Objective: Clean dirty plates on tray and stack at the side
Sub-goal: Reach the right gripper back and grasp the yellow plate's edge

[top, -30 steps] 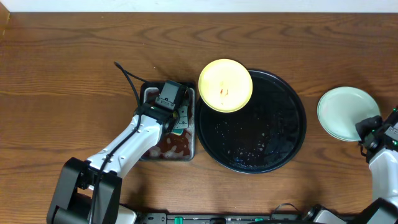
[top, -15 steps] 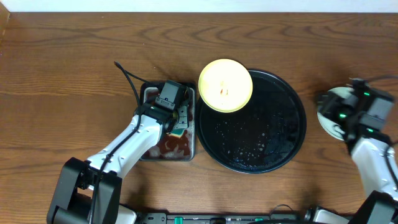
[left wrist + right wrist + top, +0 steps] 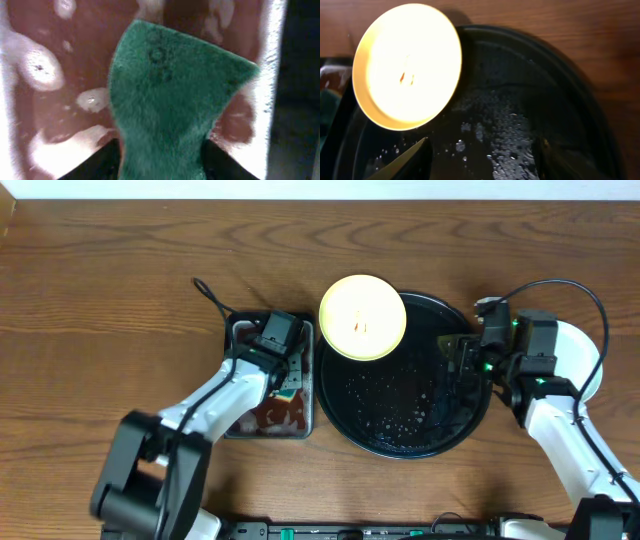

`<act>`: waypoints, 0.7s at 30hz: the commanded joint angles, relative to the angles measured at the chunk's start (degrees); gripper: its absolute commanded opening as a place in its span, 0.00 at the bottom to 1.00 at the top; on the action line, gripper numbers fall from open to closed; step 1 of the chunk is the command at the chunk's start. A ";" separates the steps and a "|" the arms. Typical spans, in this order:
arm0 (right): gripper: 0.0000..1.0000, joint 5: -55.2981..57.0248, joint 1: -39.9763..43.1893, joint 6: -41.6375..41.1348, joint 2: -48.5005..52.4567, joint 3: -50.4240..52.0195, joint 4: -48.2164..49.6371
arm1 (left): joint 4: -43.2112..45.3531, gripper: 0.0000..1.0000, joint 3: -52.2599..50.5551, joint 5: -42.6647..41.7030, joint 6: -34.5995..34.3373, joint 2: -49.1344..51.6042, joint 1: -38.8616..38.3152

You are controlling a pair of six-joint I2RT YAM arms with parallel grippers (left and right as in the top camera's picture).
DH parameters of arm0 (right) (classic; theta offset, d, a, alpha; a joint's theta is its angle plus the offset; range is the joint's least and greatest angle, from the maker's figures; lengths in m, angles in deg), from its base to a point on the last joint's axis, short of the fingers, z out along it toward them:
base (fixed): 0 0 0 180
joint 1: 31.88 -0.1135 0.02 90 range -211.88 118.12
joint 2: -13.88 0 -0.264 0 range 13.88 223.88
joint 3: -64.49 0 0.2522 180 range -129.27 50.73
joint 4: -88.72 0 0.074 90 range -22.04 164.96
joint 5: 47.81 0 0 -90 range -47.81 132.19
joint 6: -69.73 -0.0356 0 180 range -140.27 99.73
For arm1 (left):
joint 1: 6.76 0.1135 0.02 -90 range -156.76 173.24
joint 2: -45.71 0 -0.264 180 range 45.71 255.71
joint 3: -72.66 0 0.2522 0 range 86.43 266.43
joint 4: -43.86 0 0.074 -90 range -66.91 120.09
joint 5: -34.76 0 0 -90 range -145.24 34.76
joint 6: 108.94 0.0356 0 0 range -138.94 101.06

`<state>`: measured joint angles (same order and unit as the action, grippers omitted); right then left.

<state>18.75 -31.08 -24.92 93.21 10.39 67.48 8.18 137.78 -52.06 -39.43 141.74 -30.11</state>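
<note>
The pale yellow plate [image 3: 362, 317], glaring bright with small orange smears near its middle, overlaps the wet black tray [image 3: 400, 405] at its 11 o'clock rim, the right gripper [image 3: 484, 145] spread empty at 3 o'clock, while the left gripper [image 3: 160, 167] straddles the green sponge [image 3: 170, 100], grip unclear.

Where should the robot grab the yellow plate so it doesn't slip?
The yellow plate is flat and wide, so only its thin edge fits between jaws. Probably grip the rim on the tray side, coming from the right with the right gripper.
</note>
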 commanded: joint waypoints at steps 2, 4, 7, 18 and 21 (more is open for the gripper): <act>0.63 2.97 -2.51 1.53 0.20 -0.15 0.02 | 0.13 0.08 -0.85 0.92 0.26 4.44 0.15; 0.63 3.76 -2.91 1.57 0.20 -0.15 0.02 | 0.09 0.07 -0.83 0.92 0.26 4.35 0.15; 0.63 4.00 -3.37 1.60 0.20 -0.15 0.07 | -0.02 0.07 -0.61 0.94 0.28 2.73 0.20; 0.68 4.13 -6.56 4.46 0.20 -1.42 1.81 | -1.97 0.62 -0.02 0.92 0.00 -6.54 0.20; 0.68 4.15 -7.06 4.28 0.37 -3.85 -0.63 | -1.79 0.63 -0.09 0.85 -1.25 -5.44 0.20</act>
<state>22.73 -37.16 -21.97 93.21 10.00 68.15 6.50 137.78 -52.03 -39.76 135.09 -30.29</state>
